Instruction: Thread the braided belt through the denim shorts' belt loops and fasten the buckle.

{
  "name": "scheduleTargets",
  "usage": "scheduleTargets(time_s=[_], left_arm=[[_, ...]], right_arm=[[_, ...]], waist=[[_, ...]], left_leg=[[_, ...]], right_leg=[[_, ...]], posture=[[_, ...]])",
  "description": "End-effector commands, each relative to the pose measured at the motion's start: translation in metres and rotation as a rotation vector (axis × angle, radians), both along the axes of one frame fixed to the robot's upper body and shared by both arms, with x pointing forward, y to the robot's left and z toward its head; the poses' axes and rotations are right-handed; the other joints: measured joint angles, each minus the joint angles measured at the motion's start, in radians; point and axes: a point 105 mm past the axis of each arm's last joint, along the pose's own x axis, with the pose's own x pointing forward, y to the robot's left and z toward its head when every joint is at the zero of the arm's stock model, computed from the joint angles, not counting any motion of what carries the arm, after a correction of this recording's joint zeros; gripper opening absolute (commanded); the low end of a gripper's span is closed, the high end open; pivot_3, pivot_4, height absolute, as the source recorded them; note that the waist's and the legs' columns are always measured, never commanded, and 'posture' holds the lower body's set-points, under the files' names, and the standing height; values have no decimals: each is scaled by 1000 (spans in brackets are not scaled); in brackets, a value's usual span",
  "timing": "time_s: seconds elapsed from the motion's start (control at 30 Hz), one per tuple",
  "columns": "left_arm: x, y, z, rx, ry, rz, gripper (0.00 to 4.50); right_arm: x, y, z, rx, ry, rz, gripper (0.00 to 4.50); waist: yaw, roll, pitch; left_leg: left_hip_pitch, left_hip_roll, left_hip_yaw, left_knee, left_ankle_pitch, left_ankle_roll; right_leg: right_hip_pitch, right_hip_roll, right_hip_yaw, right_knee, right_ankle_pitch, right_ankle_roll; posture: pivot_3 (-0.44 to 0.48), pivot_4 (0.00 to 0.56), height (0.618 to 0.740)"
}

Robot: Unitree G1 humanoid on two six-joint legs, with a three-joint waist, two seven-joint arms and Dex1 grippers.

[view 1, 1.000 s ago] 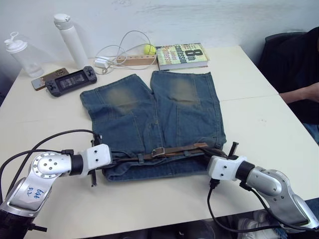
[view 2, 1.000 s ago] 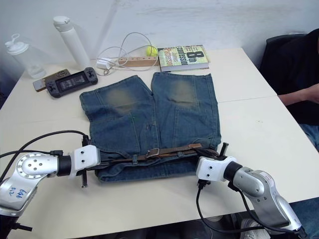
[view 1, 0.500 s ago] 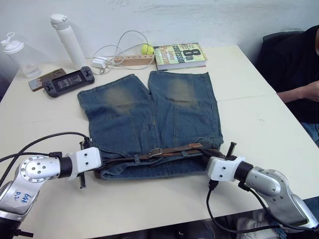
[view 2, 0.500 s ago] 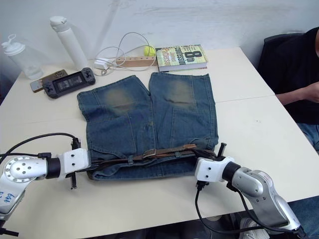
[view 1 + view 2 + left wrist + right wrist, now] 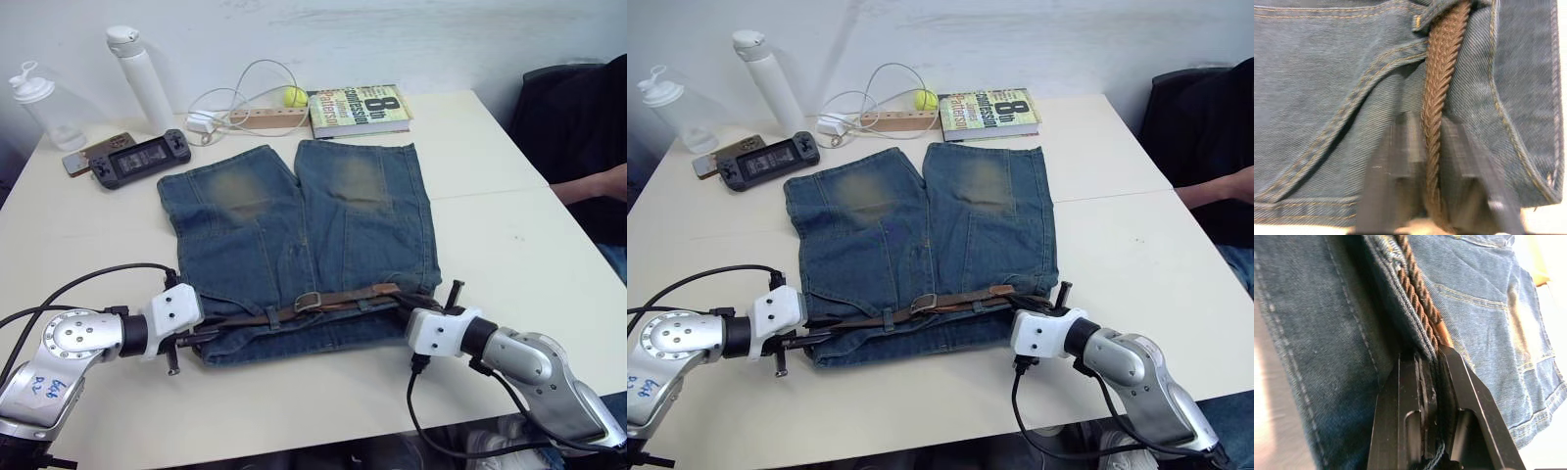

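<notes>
The denim shorts (image 5: 299, 245) lie flat on the white table (image 5: 509, 245), waistband toward the robot. The braided belt (image 5: 338, 300) already runs along that waistband, under at least two of the belt loops (image 5: 271, 315), and the silver buckle (image 5: 308, 301) sits near the middle of the waistband with the lighter tip laid past it toward the right hip. Threading looks largely done; whether the prong is seated, and so whether the buckle is fastened, is probably not yet settled, since the frame is too small to read.

The left gripper (image 5: 1433, 161) is at the waistband's left end, fingers opening around the belt. The right gripper (image 5: 1431, 382), at the waistband's right end, has its fingers pinched on the folded denim edge with the belt running into them. The two front loops are clear of the grippers
</notes>
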Motion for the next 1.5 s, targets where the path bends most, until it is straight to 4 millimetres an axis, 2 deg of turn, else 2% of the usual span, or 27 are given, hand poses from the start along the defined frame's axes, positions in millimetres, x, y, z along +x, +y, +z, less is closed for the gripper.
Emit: scheduleTargets(time_s=[0.03, 0.1, 0.13, 0.2, 0.27, 0.33, 0.37, 0.47, 0.6, 0.7, 0.77, 0.87, 0.93, 1.03, 1.13, 1.27, 1.5], left_arm=[[-6, -4, 7, -42, 43, -37, 3185], [-9, -6, 10, -59, 68, -51, 4058], [-13, -7, 13, -110, 149, -36, 4452], [-18, -8, 21, -176, 254, -25, 4452], [-17, -5, 32, -212, 283, -24, 4452], [-12, 1, 50, -264, 304, -14, 4500], [-11, 3, 57, -283, 314, -11, 4500], [-9, 12, 73, -317, 341, -2, 4500], [-2, 22, 83, -323, 278, 14, 4500], [11, 38, 87, -263, 134, 78, 4500], [12, 47, 92, -296, 76, 82, 4500], [2, 65, 79, -257, 177, 118, 4500], [-4, 72, 71, -231, 233, 136, 4500], [-4, 75, 66, -202, 135, 141, 4500], [-1, 80, 43, -143, 105, 202, 4500], [-8, 73, 27, -188, 128, 206, 4500], [-8, 57, 30, -273, 110, 176, 4500]], right_arm=[[-9, 4, 11, -29, -45, 70, 0], [-12, 2, 12, -48, -42, 91, 0], [-15, 1, 15, -67, -31, 120, 0], [-20, -1, 21, -67, 17, 152, 0], [-24, -3, 29, -62, 59, 185, 0], [-25, -8, 45, -27, 122, 197, 887], [-25, -11, 52, -1, 159, 194, 1083], [-24, -20, 81, 157, 301, 154, 2491], [-27, -34, 96, 264, 502, 106, 4471], [-31, -44, 114, 471, 681, 84, 4471], [-28, -54, 119, 489, 652, 63, 4471], [-28, -73, 113, 457, 660, 22, 4471], [-20, -85, 114, 487, 626, -25, 4471], [-15, -96, 103, 450, 595, -43, 4471], [-19, -98, 93, 482, 688, -45, 4471], [-20, -95, 87, 537, 713, -53, 4471], [-16, -95, 87, 549, 661, -76, 4471]], waist=[[-1, 0, 0], [-1, 0, 0], [-1, 0, 0], [-1, 1, 1], [0, 0, 3], [1, 0, 4], [1, 0, 6], [-1, 1, 8], [-1, 3, 10], [1, 3, 11], [2, 3, 11], [1, 2, 11], [0, 3, 12], [1, 3, 12], [2, 4, 12], [2, 4, 12], [2, 4, 12]], left_leg=[[0, 0, 0, 0, 0, 0], [0, 0, 0, 0, 0, 0], [0, 0, 0, 0, 0, 0], [0, 0, 0, 0, 0, 0], [0, 0, 0, 1, 0, 0], [0, 0, -1, 1, 0, 0], [0, 0, -1, 1, 0, 0], [0, 1, -1, 1, 0, 0], [-1, 2, -1, 0, -1, 1], [-2, 2, -1, -1, -2, 1], [-2, 2, -1, 0, -3, 2], [-2, 2, -1, -1, -3, 3], [-2, 2, 0, -1, -4, 3], [-2, 2, 2, 0, -4, 4], [-2, 2, 2, 0, -4, 4], [-2, 2, 2, 0, -4, 3], [-2, 2, 2, 1, -4, 4]], right_leg=[[0, 0, 0, 0, 0, 0], [0, 0, 0, 0, 0, 0], [0, 0, 0, 0, 0, 0], [0, 0, 0, 0, 0, 0], [0, 0, 0, 0, 0, 0], [0, 0, -1, 0, 0, 0], [1, 0, -1, 0, 0, 0], [1, 0, -1, -1, 0, 0], [0, 0, -1, -3, 0, -1], [0, 0, -2, -4, -1, -2], [0, 0, -2, -5, -1, -2], [0, 0, -2, -6, -1, -2], [0, 0, -2, -6, -1, -2], [0, -1, -1, -5, 0, -1], [0, -1, -1, -5, 0, -1], [0, 0, -1, -4, 0, -1], [0, -1, -1, -4, 0, 0]], posture=[[0, 150, 740], [0, 150, 740], [0, 150, 740], [0, 150, 740], [0, 150, 740], [0, 150, 740], [0, 150, 740], [0, 150, 740], [0, 150, 740], [0, 150, 740], [0, 150, 740], [0, 150, 740], [0, 150, 740], [0, 150, 740], [0, 150, 740], [0, 150, 740], [0, 150, 740]])
